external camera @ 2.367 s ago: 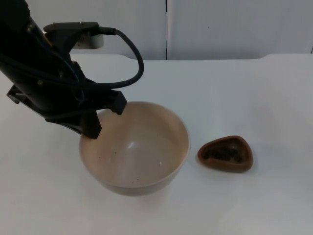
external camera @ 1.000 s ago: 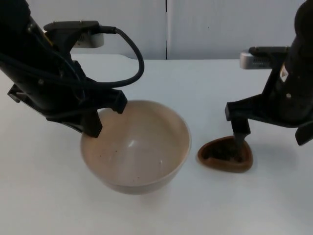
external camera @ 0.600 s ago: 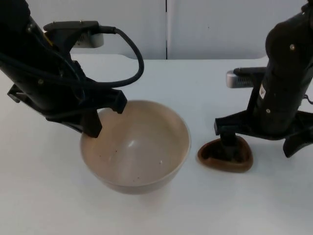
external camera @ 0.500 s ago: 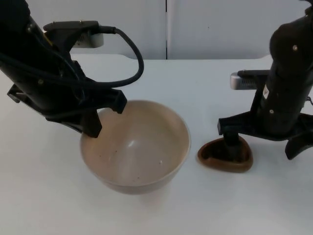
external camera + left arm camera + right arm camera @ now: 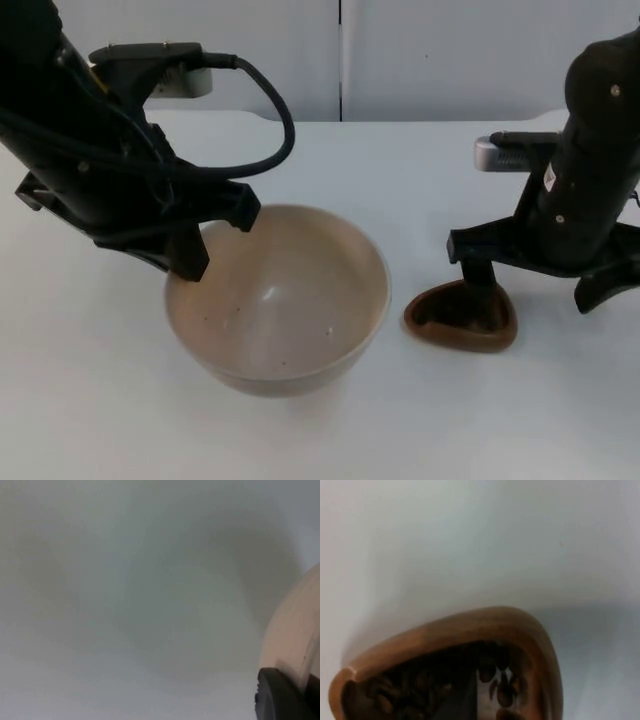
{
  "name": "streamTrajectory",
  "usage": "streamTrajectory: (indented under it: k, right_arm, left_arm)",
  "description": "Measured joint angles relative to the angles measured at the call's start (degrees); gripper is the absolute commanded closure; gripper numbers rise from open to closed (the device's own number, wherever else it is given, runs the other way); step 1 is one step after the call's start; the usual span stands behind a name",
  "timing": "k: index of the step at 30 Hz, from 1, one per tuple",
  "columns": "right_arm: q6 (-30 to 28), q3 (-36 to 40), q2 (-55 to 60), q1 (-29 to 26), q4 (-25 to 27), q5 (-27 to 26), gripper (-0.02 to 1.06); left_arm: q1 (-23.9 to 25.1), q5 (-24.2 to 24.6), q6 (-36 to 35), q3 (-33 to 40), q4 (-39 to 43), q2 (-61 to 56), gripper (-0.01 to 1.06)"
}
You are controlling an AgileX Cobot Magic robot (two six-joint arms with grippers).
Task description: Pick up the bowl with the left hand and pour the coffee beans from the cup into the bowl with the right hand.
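The bowl (image 5: 277,298) hangs tilted in the left gripper (image 5: 196,258), clamped by its rim, so the cup grasp is the step in hand. Beside the bowl, the right gripper (image 5: 530,290) stands spread wide over the brown cup (image 5: 461,318), one finger inside above the coffee beans (image 5: 495,680). Closing on the wall comes next, I judge.

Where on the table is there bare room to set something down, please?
The table is bare behind the bowl, up to the wall, and along the near edge. It is crowded where the left gripper holds the bowl's rim and the right gripper reaches the cup.
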Motion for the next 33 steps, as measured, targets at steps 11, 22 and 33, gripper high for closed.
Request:
streamTrajectory:
  k: [11, 22, 33]
  right_arm:
    - [-0.46, 0.00, 0.00, 0.00, -0.24, -1.12, 0.18]
    - [-0.80, 0.00, 1.05, 0.00, -0.24, -1.48, 0.21]
    - [-1.07, -0.09, 2.41, 0.13, 0.18, -1.73, 0.31]
  left_arm:
    - [0.00, 0.00, 0.00, 0.00, 0.00, 0.00, 1.05]
    - [0.00, 0.00, 0.00, 0.00, 0.00, 0.00, 1.05]
    - [0.00, 0.00, 0.00, 0.00, -0.13, 0.00, 1.05]
